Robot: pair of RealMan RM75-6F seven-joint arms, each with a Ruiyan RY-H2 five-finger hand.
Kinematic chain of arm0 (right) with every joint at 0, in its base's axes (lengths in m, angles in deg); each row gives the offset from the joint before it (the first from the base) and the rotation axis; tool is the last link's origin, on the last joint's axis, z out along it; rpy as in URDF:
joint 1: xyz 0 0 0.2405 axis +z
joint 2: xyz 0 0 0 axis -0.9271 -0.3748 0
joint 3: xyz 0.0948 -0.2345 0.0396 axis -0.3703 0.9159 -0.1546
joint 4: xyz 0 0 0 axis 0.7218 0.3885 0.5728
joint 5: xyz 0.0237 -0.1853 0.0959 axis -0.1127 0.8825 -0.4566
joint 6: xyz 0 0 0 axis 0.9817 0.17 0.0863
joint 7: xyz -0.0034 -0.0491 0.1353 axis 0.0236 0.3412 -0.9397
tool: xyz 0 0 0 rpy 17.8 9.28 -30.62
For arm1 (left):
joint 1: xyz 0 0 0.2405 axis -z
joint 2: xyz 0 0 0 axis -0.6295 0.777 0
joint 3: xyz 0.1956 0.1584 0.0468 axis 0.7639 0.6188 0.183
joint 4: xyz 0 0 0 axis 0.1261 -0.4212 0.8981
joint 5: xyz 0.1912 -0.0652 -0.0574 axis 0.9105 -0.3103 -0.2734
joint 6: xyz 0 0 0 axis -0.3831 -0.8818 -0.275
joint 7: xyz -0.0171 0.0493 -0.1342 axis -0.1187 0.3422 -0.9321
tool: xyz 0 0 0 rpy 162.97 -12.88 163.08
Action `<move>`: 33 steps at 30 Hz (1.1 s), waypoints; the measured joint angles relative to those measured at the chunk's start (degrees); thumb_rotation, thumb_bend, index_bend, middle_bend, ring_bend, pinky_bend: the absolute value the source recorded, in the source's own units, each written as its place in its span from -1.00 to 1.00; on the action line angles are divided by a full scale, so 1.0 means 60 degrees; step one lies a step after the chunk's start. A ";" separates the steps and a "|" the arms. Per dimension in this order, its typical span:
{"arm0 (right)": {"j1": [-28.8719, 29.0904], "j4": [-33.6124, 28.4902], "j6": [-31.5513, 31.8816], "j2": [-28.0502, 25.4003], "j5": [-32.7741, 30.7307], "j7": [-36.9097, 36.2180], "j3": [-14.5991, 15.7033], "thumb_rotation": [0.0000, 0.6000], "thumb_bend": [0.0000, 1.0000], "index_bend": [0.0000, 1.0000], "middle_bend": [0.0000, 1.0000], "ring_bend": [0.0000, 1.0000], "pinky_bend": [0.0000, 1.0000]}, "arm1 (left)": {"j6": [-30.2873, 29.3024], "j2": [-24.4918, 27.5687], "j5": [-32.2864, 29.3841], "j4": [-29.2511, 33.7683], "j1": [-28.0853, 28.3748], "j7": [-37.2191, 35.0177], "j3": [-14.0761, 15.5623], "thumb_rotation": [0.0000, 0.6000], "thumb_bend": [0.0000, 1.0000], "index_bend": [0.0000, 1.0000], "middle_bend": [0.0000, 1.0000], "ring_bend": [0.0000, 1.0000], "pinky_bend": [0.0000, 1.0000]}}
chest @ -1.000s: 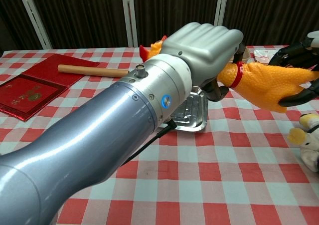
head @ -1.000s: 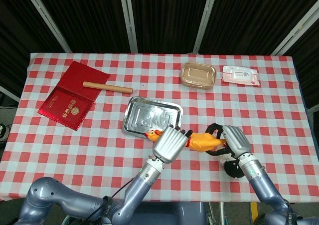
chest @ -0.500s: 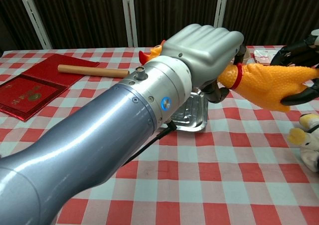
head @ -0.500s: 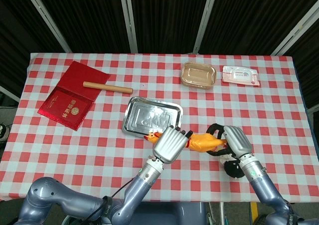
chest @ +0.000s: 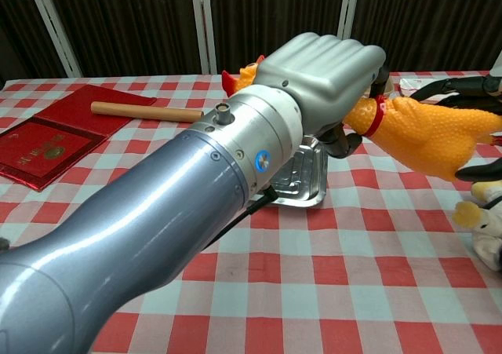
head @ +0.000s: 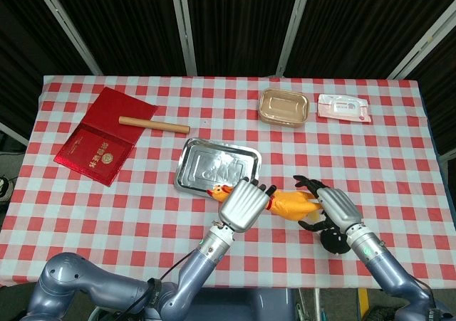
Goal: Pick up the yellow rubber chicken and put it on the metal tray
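The yellow rubber chicken [head: 291, 205] [chest: 427, 134] hangs above the table, just in front of the metal tray [head: 214, 168] [chest: 307, 177]. My left hand [head: 242, 206] [chest: 321, 67] grips it by the neck, near its red collar, and its head pokes out toward the tray. My right hand [head: 335, 207] is at the chicken's tail end. Its dark fingers [chest: 459, 87] are spread apart around the body and no longer clasp it. The tray holds nothing.
A small black-and-white plush toy [head: 333, 239] [chest: 482, 220] lies under my right hand. A red booklet [head: 92, 152] and a wooden rod [head: 153, 124] are at the far left. A brown container [head: 283, 107] and a white packet [head: 343, 108] are at the back.
My right hand has let go of the chicken's body, spread its fingers and drawn back slightly to the right. My left hand keeps its hold on the neck, barely moved.
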 measured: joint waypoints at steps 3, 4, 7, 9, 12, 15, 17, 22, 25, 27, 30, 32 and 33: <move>-0.0008 0.0005 -0.0038 -0.0082 0.0096 -0.0192 0.0014 1.00 -0.54 -0.87 -0.64 -0.74 -0.52 | 0.0003 -0.0012 0.0019 -0.0044 0.0004 -0.0012 0.0006 1.00 0.16 0.20 0.24 0.12 0.31; -0.0013 0.0023 -0.0041 -0.0101 0.0141 -0.0238 0.0020 1.00 -0.54 -0.87 -0.64 -0.74 -0.52 | 0.0003 -0.0020 0.0029 -0.0059 0.0005 -0.0017 0.0008 1.00 0.16 0.20 0.24 0.12 0.31; -0.0018 0.0103 -0.0042 -0.0100 0.0226 -0.0279 0.0041 1.00 -0.54 -0.86 -0.64 -0.74 -0.52 | 0.0019 -0.0042 0.0025 -0.0087 0.0006 -0.0047 0.0006 1.00 0.17 0.20 0.24 0.12 0.31; -0.0020 0.0129 -0.0038 -0.0081 0.0232 -0.0333 0.0040 1.00 -0.54 -0.79 -0.64 -0.72 -0.52 | 0.0033 -0.0047 0.0015 -0.0093 0.0007 -0.0056 -0.0002 1.00 0.17 0.20 0.24 0.12 0.31; -0.0027 0.0206 -0.0005 -0.0026 0.0235 -0.0404 0.0026 1.00 -0.53 -0.52 -0.57 -0.53 -0.41 | 0.0065 -0.0052 -0.0031 -0.0072 0.0005 -0.0064 -0.0009 1.00 0.16 0.20 0.24 0.12 0.31; -0.0040 0.0281 0.0078 0.0058 0.0202 -0.0432 -0.0010 1.00 -0.24 -0.06 -0.24 -0.17 0.01 | 0.0078 -0.0055 -0.0056 -0.0030 0.0008 -0.0054 -0.0023 1.00 0.16 0.20 0.24 0.12 0.31; -0.0053 0.0339 0.0174 0.0152 0.0154 -0.0433 -0.0051 1.00 0.13 0.19 -0.03 0.07 0.32 | 0.0089 -0.0060 -0.0067 -0.0008 0.0014 -0.0038 -0.0017 1.00 0.16 0.20 0.24 0.12 0.31; -0.0080 0.0437 0.0417 0.0390 0.0072 -0.0402 -0.0158 1.00 0.82 0.65 0.34 0.50 0.86 | 0.0110 -0.0086 -0.0092 0.0005 0.0024 0.0011 0.0021 1.00 0.16 0.20 0.24 0.12 0.31; -0.0100 0.0508 0.0566 0.0483 0.0050 -0.0386 -0.0222 1.00 1.00 0.90 0.52 0.70 0.99 | 0.0107 -0.0087 -0.0089 0.0023 0.0023 -0.0006 0.0009 1.00 0.16 0.20 0.24 0.12 0.31; -0.0109 0.0570 0.0628 0.0539 0.0046 -0.0336 -0.0239 1.00 1.00 0.99 0.61 0.80 1.00 | 0.0100 -0.0069 -0.0085 0.0047 0.0011 -0.0030 -0.0001 1.00 0.16 0.20 0.24 0.12 0.31; -0.0114 0.0609 0.0674 0.0618 0.0020 -0.0268 -0.0250 1.00 1.00 1.00 0.74 0.92 1.00 | 0.0106 -0.0061 -0.0088 0.0049 0.0005 -0.0041 0.0002 1.00 0.16 0.20 0.24 0.12 0.31; -0.0112 0.0621 0.0686 0.0640 0.0003 -0.0225 -0.0253 1.00 1.00 1.00 0.81 0.98 1.00 | 0.0113 -0.0065 -0.0089 0.0050 0.0003 -0.0047 0.0016 1.00 0.16 0.20 0.24 0.12 0.31; -0.0111 0.0624 0.0689 0.0651 -0.0007 -0.0198 -0.0253 1.00 1.00 1.00 0.84 1.00 1.00 | 0.0116 -0.0066 -0.0088 0.0051 0.0002 -0.0049 0.0022 1.00 0.16 0.20 0.24 0.12 0.31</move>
